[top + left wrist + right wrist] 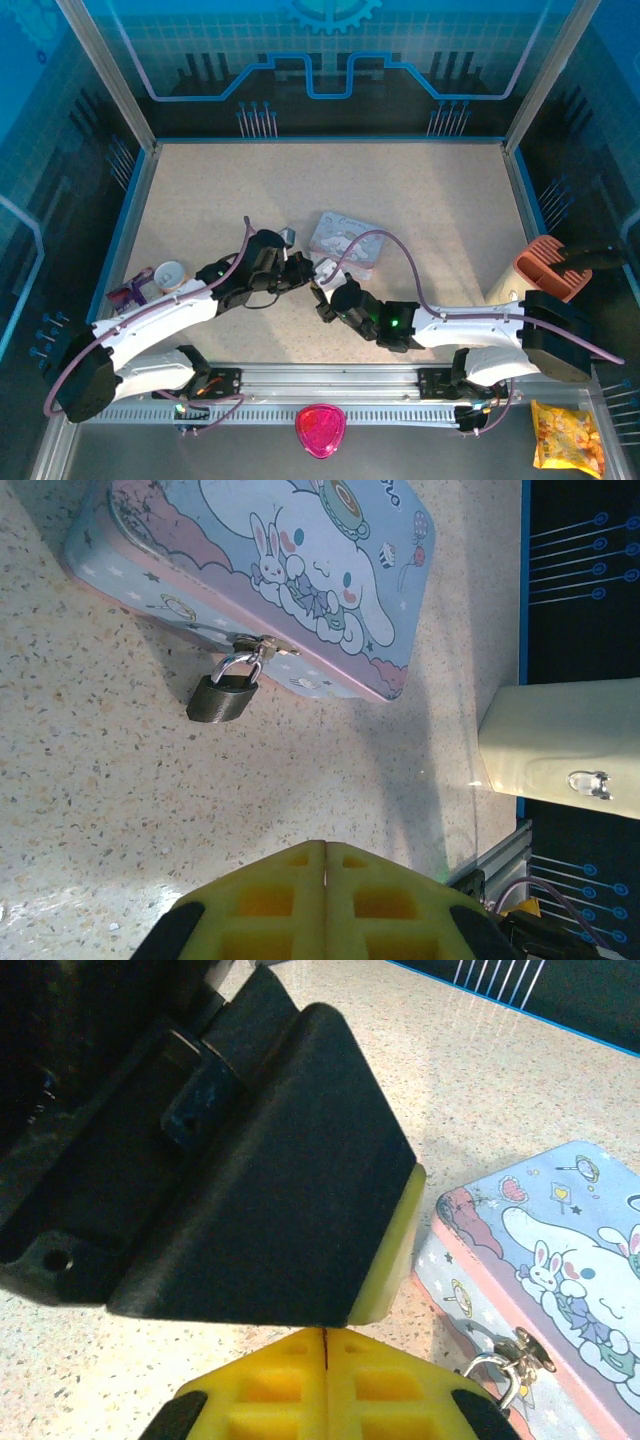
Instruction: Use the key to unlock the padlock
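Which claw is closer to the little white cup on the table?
Left. The left claw sits to the right of the cup; the right claw is just past it, farther from the cup.

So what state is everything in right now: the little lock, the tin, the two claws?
Cartoon tin: lid closed.
Padlock: shackle shut, hanging from the tin's hasp.
Left gripper: shut, pads together.
Right gripper: shut, pads together.

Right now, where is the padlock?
Left wrist view, upper left: the padlock rests on the table, hooked through the clasp of the blue tin.
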